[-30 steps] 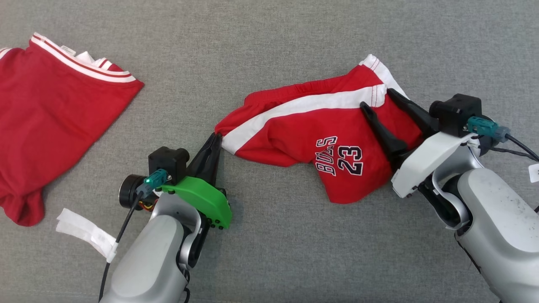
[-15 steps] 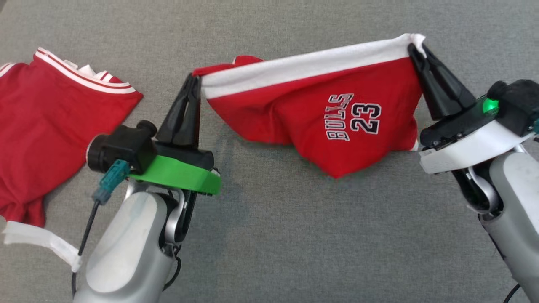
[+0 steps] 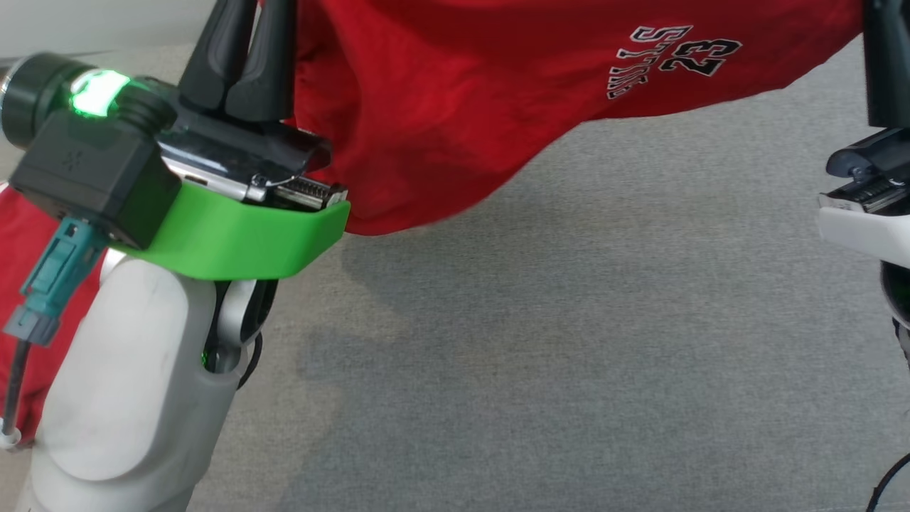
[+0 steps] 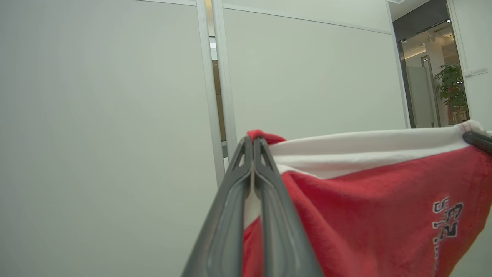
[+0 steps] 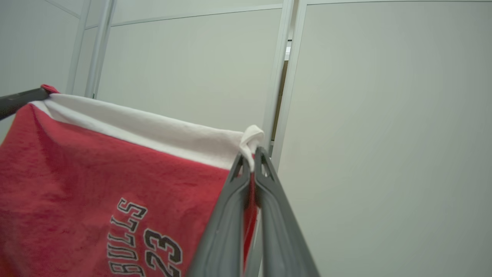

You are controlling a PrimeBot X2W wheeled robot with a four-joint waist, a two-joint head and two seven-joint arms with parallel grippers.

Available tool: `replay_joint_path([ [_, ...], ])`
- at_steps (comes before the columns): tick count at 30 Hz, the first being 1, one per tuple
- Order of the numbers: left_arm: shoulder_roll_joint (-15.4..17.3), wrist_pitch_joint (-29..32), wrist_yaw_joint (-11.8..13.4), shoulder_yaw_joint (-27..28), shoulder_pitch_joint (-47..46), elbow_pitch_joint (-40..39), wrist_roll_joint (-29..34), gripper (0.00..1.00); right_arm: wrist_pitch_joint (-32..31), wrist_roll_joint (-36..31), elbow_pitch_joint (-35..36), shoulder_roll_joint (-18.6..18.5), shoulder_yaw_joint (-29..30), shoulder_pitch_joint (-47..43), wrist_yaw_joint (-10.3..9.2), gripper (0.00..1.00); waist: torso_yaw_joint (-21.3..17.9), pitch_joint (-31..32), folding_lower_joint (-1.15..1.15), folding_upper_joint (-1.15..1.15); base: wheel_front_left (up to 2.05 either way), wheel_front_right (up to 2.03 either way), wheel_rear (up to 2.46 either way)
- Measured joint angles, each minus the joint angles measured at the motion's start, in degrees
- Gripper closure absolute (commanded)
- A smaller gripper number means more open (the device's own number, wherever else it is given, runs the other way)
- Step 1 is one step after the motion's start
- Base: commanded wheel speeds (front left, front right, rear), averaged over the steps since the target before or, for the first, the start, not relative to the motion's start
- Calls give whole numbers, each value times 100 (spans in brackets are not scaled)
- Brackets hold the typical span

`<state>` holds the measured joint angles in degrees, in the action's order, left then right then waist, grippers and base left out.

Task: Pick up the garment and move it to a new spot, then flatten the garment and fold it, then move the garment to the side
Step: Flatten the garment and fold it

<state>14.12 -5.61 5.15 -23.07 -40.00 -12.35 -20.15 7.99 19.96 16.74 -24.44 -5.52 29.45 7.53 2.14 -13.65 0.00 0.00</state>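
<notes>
**Lifted clear, stretched between both arms**

Raised since a second ago: red soft-knit shorts with a white side stripe (image 3: pixel 441 107), from a crumpled heap to hanging well above the grey fabric surface (image 3: pixel 569 320). Pulled fairly straight along the white stripe, sagging loose below. Judged light and limp, prone to swing and bunch; best held at the stripe's two ends, as now. Left gripper (image 4: pixel 253 154) fingers pressed together, pinching one end; right gripper (image 5: pixel 251 157) fingers likewise pinching the other.

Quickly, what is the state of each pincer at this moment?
Left pincer: shut on the red garment, at its white edge.
Right pincer: shut on the same garment, at the other end of that edge.
</notes>
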Motion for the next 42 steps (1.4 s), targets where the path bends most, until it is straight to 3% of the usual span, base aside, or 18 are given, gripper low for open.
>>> replay_joint_path([
  [5, 8, 291, 34, -55, -210, -104, 11, 100, -243, 71, 141, 15, 175, -2, 0, 100, -209, 110, 0, 0, 0, 0, 0],
  [10, -91, 364, -121, -127, -572, 330, -112, 100, -376, 236, -19, -48, 188, 163, 0, 100, -286, -10, 0, 0, 0, 0, 0],
  [17, -512, 42, -498, -141, -1920, 2238, -249, 100, -354, 552, -1112, -279, -141, 1490, 0, 100, -272, -448, 0, 0, 0, 0, 0],
  [22, -862, -589, -635, 51, -3137, 4106, -360, 100, -159, 811, -2399, -247, -606, 2900, 2, 100, -248, -766, 0, 0, 0, 0, 0],
  [26, -983, -868, -638, 202, -3949, 5198, -359, 100, 126, 883, -3445, 32, -977, 3944, 2, 100, -288, -906, 0, 0, 0, 0, 0],
  [30, -1070, -927, -563, 325, -4170, 6128, -388, 100, 380, 904, -4612, 403, -1287, 4572, 4, 100, -384, -950, 0, 0, 0, 0, 0],
  [37, -1143, -951, -407, 637, -3520, 6917, -503, 100, 657, 894, -6083, 1080, -1851, 4610, 8, 100, -414, -1103, 0, 0, 0, 0, 0],
  [42, -1171, -951, -378, 708, -2653, 7217, -859, 100, 681, 1070, -6647, 1417, -2089, 3861, 9, 100, -420, -1251, 0, 0, 0, 0, 0],
])
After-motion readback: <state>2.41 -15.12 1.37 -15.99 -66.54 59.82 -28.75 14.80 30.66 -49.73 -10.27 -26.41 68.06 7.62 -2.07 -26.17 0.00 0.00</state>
